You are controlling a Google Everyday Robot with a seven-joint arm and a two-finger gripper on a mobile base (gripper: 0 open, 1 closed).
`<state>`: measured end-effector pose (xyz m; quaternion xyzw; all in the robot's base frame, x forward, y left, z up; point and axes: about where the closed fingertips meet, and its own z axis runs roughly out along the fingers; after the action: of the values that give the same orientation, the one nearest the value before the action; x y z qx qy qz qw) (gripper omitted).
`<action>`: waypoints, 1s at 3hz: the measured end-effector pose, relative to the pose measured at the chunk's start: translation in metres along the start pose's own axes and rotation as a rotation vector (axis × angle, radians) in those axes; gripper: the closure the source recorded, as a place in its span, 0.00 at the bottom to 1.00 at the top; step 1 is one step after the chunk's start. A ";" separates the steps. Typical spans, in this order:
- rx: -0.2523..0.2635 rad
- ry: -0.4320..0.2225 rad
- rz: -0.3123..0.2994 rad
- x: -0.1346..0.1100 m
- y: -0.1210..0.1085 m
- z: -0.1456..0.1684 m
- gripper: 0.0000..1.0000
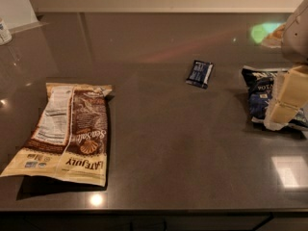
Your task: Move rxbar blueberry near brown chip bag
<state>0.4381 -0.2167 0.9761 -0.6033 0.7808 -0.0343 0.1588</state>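
The rxbar blueberry (199, 73) is a small flat dark blue wrapper with white lettering, lying on the dark counter right of centre toward the back. The brown chip bag (67, 131) lies flat at the left front, brown and cream with "Late July" and "Sea Salt" lettering and a white nutrition panel. My gripper (288, 97) hangs at the right edge with cream-coloured fingers, over the dark blue chip bag and well to the right of the rxbar. It holds nothing that I can see.
A crinkled dark blue chip bag (262, 97) lies at the right, partly behind the gripper. A white container (4, 32) stands at the far left back. The counter's front edge (144, 210) runs along the bottom. A wall bounds the back.
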 end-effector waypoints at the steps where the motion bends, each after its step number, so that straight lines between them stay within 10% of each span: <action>1: 0.000 0.000 0.000 0.000 0.000 0.000 0.00; 3: 0.014 -0.001 0.164 -0.022 -0.038 0.024 0.00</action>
<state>0.4854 -0.2026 0.9670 -0.5363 0.8272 -0.0266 0.1656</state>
